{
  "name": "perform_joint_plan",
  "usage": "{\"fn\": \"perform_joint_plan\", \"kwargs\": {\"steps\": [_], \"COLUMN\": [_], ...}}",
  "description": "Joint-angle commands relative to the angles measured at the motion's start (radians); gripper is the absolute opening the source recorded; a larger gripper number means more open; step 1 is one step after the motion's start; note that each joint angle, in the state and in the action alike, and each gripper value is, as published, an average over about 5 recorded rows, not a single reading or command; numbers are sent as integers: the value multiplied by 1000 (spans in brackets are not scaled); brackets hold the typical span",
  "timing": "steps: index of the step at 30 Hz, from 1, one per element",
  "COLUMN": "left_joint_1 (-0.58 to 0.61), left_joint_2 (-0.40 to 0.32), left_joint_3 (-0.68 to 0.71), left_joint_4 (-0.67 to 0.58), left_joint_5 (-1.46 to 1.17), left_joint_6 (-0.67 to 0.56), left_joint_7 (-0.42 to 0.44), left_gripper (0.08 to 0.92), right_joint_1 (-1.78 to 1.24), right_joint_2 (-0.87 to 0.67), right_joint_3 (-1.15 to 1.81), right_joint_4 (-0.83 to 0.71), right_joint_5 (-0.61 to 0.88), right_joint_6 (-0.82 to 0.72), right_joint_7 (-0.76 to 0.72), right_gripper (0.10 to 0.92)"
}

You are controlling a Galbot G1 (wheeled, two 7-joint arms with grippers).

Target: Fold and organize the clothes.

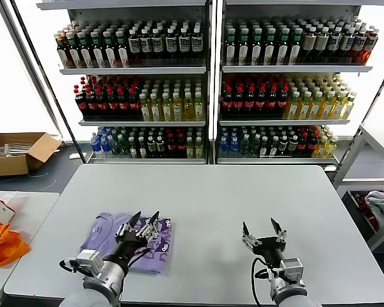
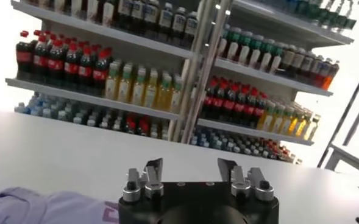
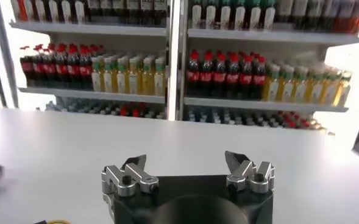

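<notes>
The clothes are one lavender T-shirt (image 1: 101, 233), lying folded into a compact rectangle on the near left of the grey table (image 1: 205, 192). Its dark purple-and-white print (image 1: 164, 240) shows at its right edge. My left gripper (image 1: 147, 217) hovers over the shirt's far right part, open, with nothing between its fingers. In the left wrist view, the left gripper (image 2: 191, 165) stands open with the shirt (image 2: 33, 207) below and beside it. My right gripper (image 1: 264, 225) is open and empty over bare table, well to the right of the shirt; the right wrist view shows the right gripper (image 3: 185, 159) the same way.
Drink shelves (image 1: 205, 70) full of bottles stand behind the table. An orange bag (image 1: 3, 243) lies on a lower table at the left, with a cardboard box (image 1: 16, 150) on the floor beyond it. A whitish cloth (image 1: 381, 204) sits in a rack at the right.
</notes>
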Motion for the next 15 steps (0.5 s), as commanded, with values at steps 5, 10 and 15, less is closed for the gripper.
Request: {"fn": "perform_joint_plan", "kwargs": {"steps": [5,10,15], "left_joint_1": [53,76,92], "left_joint_2": [4,-2,-9], "left_joint_3": [-97,-107,-115], "left_joint_4": [-86,-98,-98], "left_joint_5": [12,27,49], "left_joint_6": [84,91,92], "left_joint_7": [-123,-128,-128], "left_gripper": [801,822,823], "right_joint_1": [223,298,372], "right_joint_2": [-73,-145,-159], "right_joint_3": [-255,-342,-429], "right_joint_4": [56,6,-82], "right_joint_5": [720,816,806], "right_joint_6": [-161,-164,-164], "right_joint_7": [136,191,242], "right_gripper": [823,823,823]}}
